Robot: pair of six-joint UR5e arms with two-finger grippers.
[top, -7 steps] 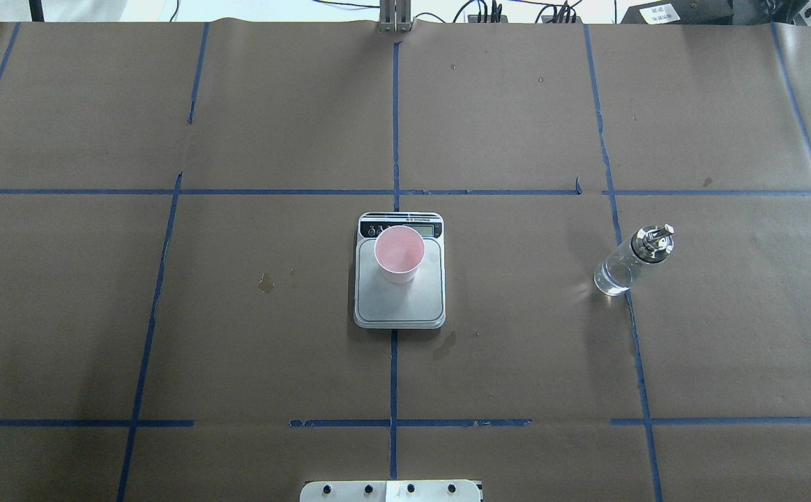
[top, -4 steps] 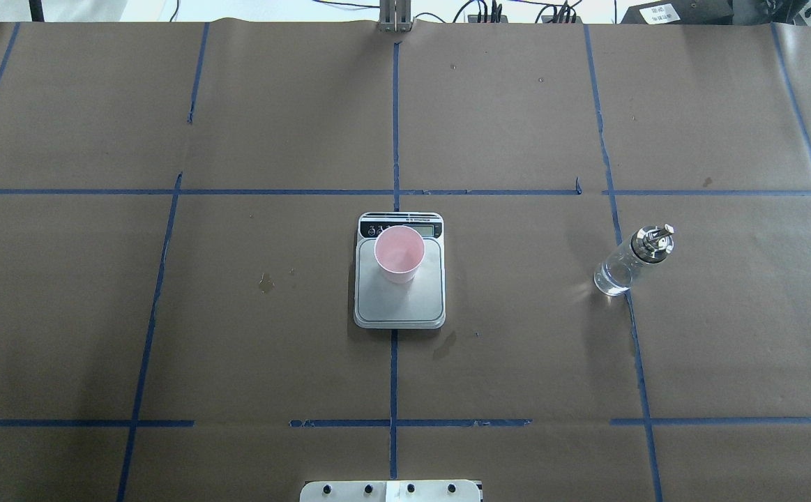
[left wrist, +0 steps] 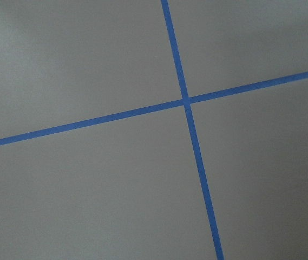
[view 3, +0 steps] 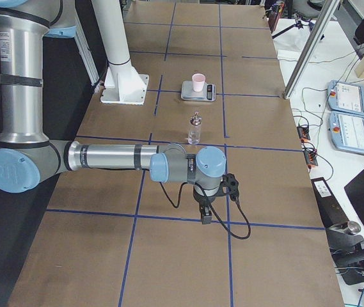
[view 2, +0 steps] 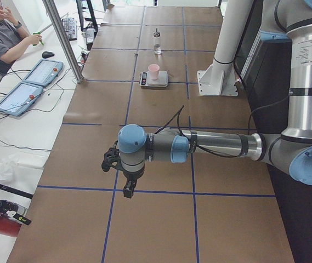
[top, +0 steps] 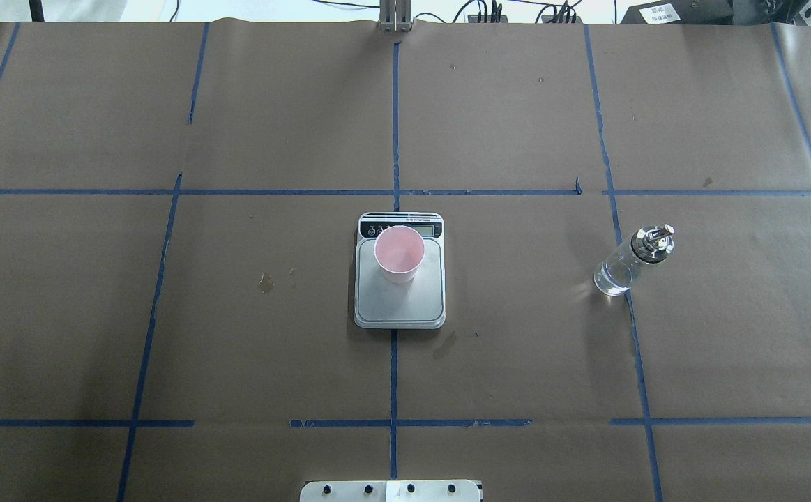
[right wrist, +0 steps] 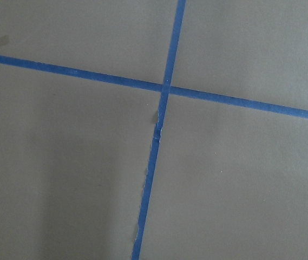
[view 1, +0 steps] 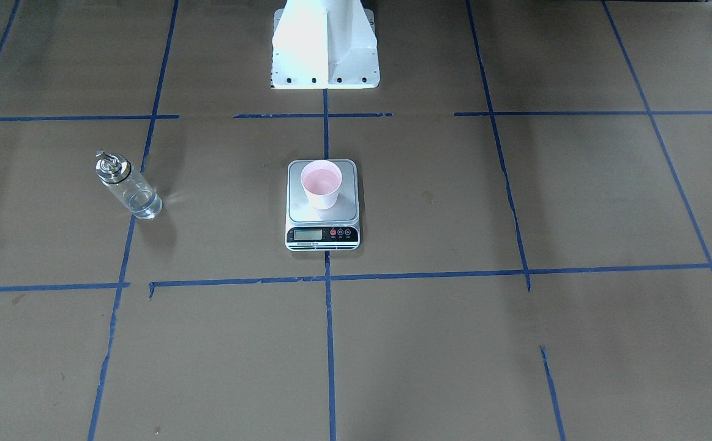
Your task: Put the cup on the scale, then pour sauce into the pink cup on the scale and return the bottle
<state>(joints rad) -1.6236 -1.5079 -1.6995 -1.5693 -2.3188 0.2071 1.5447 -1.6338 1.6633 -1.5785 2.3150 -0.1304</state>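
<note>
While both wrist cameras show only crossed blue tape [left wrist: 185, 101] on brown paper [left wrist: 89, 189], the side views alone catch the arms. The left gripper [view 2: 127, 192] and right gripper [view 3: 205, 217] each hang over their own end of that paper (open or closed, I cannot tell). Farther in, mid-table, the cup [top: 399, 252] stands upright on the scale [top: 399, 307]. The bottle [top: 630, 261] stands well to its right, with clear sauce [top: 611, 279] in its base.

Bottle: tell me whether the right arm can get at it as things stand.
Probably yes. The bottle stands alone on the robot's right side, well apart from the cup on the scale. In the exterior right view nothing stands between it and the right gripper.
</note>
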